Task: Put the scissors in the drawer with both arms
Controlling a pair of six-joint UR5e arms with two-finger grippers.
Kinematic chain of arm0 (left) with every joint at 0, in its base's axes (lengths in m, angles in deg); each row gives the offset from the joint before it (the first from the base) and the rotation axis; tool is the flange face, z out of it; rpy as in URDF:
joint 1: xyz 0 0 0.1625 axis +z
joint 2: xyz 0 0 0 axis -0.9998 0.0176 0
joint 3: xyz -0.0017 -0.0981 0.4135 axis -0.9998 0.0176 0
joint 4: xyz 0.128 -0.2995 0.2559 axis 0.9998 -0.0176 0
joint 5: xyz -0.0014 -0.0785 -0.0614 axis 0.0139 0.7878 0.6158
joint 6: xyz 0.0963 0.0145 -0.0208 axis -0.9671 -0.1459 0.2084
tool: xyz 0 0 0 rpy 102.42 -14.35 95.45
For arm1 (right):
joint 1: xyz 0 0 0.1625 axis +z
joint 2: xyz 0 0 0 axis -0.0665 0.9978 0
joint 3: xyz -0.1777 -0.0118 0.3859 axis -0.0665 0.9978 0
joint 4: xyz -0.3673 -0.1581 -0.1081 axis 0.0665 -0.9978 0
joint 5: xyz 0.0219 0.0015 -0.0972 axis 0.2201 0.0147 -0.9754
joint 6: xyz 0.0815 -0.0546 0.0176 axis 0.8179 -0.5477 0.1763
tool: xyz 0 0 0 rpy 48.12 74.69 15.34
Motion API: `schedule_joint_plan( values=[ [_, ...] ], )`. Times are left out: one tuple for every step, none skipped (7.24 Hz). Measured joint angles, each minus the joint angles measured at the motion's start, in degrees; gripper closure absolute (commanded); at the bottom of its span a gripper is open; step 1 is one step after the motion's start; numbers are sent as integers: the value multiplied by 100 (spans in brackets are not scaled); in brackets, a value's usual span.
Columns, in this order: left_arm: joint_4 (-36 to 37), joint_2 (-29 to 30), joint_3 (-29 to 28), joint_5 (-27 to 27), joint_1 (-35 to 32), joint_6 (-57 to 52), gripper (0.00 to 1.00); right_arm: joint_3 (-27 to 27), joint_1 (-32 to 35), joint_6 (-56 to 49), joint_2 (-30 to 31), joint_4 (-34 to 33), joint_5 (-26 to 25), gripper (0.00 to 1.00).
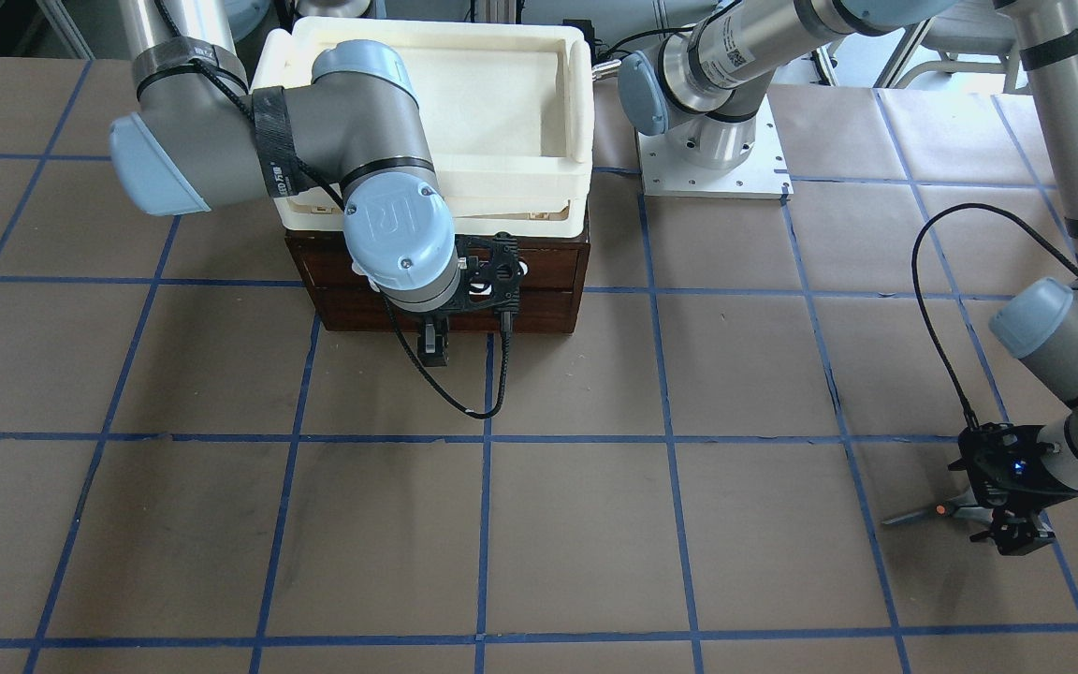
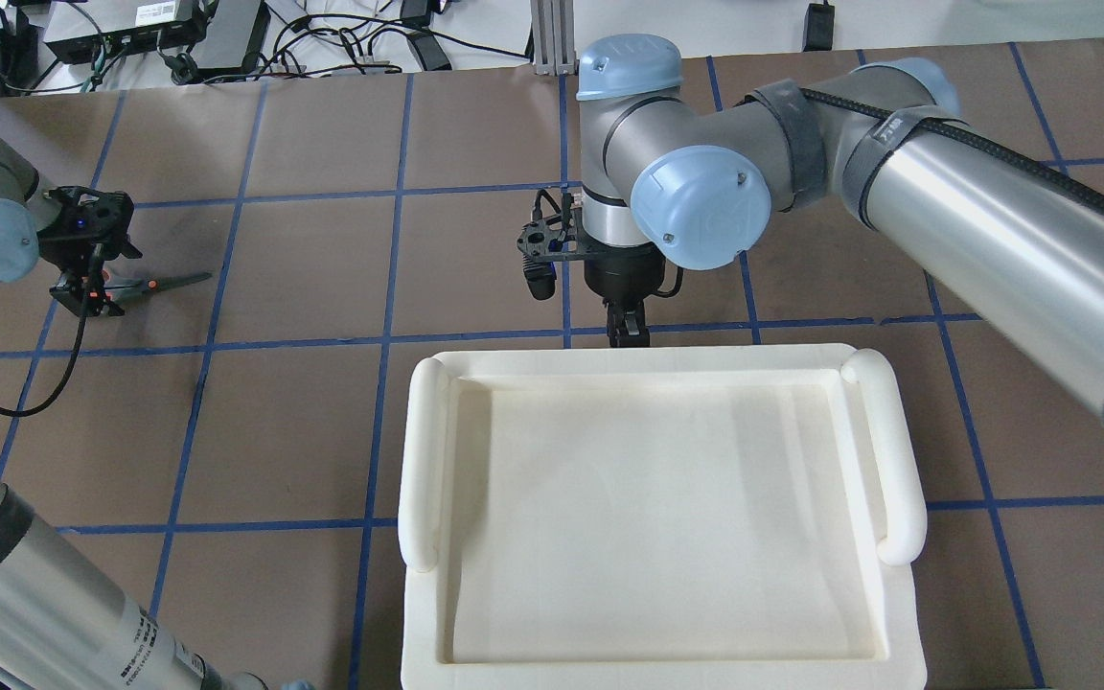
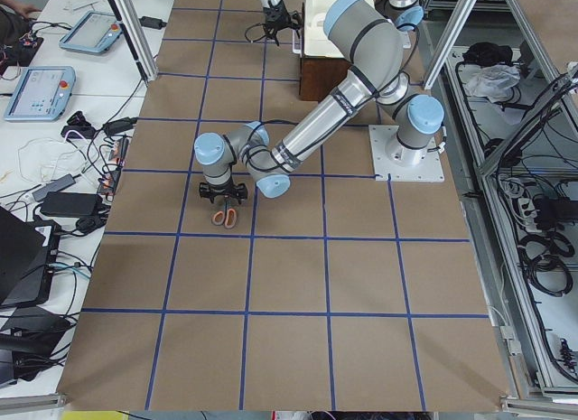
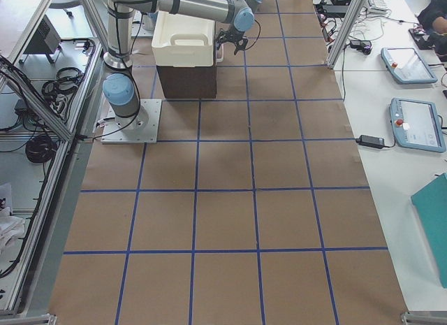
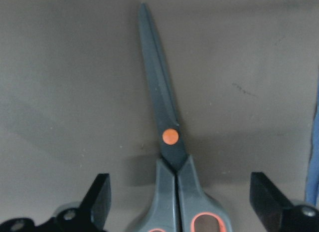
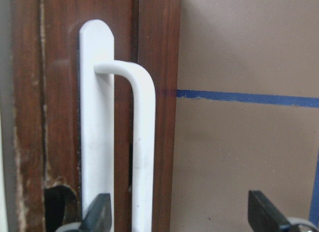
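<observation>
The scissors lie flat on the brown table, blades shut, orange pivot dot up. They also show in the front view and the overhead view. My left gripper is open and straddles the grey handles, fingers apart from them; it shows in the front view too. The dark-brown drawer is shut. Its white bar handle stands between the open fingers of my right gripper, close to one finger. The right gripper hangs before the drawer front.
A cream-white plastic tray sits on top of the drawer unit and hides it from overhead. The left arm's base plate is bolted beside the unit. Blue tape lines grid the brown table.
</observation>
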Motion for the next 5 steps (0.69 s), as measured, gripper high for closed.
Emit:
schedule_joint_plan(
  values=[
    [29,36,13,6,7,-50,9,-4,4,3,-2,-12,-1,30],
    [40,57,23,12,12,-72,34,-3,6,-1,-15,-49,6,32],
    [44,58,30,17,14,-94,59,-2,7,-6,-45,-130,8,32],
    [45,36,32,5,15,-116,63,-1,8,-3,-85,-262,2,35],
    [44,9,41,-5,17,-131,66,8,8,-1,-113,-351,-30,37]
  ],
)
